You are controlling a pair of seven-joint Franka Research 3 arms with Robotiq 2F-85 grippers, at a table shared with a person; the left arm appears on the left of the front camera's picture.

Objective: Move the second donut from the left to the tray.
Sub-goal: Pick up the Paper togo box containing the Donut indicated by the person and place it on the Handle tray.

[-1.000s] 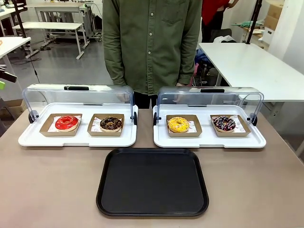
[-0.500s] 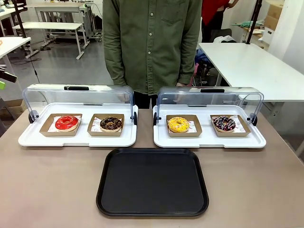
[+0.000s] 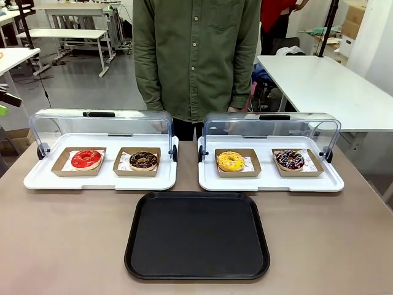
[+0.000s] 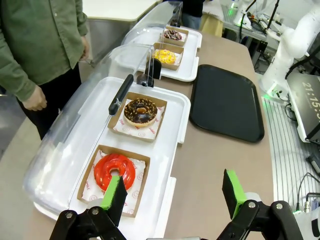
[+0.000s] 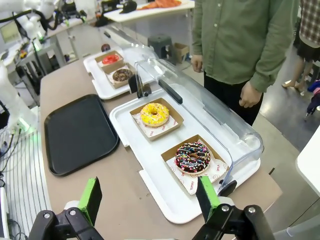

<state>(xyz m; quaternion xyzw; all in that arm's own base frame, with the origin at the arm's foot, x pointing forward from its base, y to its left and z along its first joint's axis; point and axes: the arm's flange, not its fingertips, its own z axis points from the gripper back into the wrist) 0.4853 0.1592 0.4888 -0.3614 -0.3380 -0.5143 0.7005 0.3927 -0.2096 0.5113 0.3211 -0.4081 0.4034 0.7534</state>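
The top edge cuts off the person [image 3: 196, 55] above the chest, and the legs are mostly hidden behind the clear lids [image 3: 101, 121] at the far side of the table. The print on the white paper [image 4: 150, 129] under the second donut from the left [image 4: 140, 111] is too small for us to read. The bottom edge cuts off the left tool [image 4: 173, 192] and the right tool [image 5: 149, 196] below their fingers.

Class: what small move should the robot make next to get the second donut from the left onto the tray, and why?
Probably reach the left claw toward the chocolate donut: that claw is open, short of it, the lid is up, and the donut sits in its cardboard box, not yet on the black tray.
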